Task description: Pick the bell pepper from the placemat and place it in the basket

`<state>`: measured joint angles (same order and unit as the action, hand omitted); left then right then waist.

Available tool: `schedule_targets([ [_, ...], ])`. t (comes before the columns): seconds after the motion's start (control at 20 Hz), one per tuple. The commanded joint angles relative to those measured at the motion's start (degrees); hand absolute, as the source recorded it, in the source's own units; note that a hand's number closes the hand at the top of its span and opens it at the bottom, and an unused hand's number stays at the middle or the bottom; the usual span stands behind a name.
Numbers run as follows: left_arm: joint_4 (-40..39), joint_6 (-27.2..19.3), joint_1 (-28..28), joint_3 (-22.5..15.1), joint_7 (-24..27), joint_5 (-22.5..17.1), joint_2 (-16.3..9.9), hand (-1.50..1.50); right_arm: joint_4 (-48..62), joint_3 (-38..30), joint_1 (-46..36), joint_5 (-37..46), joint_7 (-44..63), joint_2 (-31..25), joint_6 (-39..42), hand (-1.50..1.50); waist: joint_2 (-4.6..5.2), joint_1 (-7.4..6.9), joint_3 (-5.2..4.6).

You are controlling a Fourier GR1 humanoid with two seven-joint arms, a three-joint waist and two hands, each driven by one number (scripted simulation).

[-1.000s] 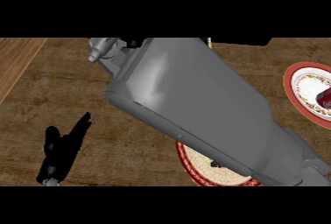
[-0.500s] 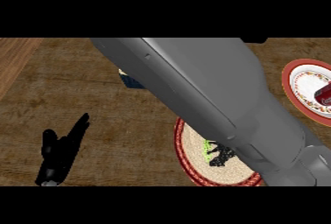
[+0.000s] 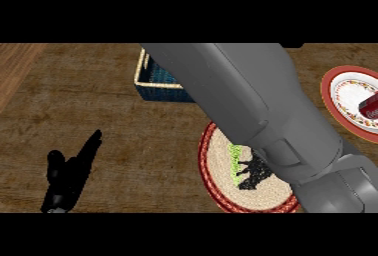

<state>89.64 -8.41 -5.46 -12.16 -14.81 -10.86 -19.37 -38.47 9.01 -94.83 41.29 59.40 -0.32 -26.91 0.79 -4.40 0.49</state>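
On the bench, the placemat lies at centre, the basket at its 11 o'clock, the plate at 2 o'clock, the left hand at 9 o'clock.

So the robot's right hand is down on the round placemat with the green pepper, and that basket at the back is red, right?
Not quite: the basket is blue with a pale rim, not red, as the head view shows. Nor is the right hand down on the round placemat: the arm reaches over it, the hand is out of view, and no green pepper shows there.
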Motion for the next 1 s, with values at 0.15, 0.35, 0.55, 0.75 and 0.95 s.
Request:
schedule_targets([
  [0.15,-5.18,2.7,-2.12,0.61,-0.3,-1.4,-0.48,0.0,4.78,-0.72,4.88,-5.28,-2.75,0.31,-13.75,1.5,0.44,-0.02,-0.71],
  [0.35,-5.93,0.17,1.35,-0.11,-3.02,-0.02,1.91,0.0,6.5,-0.75,3.86,-8.6,-4.81,0.31,-14.6,1.5,0.22,1.05,-0.64],
  [0.55,-5.58,-0.61,-1.1,1.58,-2.84,-0.12,1.01,0.0,14.35,2.37,6.07,-0.67,-0.03,0.31,-15.12,1.5,-0.12,3.07,-0.68],
  [0.75,-4.76,0.59,-2.8,2.56,-1.41,-0.86,0.68,0.0,15.98,1.93,5.37,-2.46,-4.91,0.01,-8.77,1.5,-0.14,2.61,-0.59],
  [0.95,-6.42,-0.65,-0.02,2.42,-2.85,0.16,2.05,0.0,15.6,2.77,6.42,-2.02,-8.04,-1.18,-6.99,-1.5,-0.21,3.65,-0.55],
])
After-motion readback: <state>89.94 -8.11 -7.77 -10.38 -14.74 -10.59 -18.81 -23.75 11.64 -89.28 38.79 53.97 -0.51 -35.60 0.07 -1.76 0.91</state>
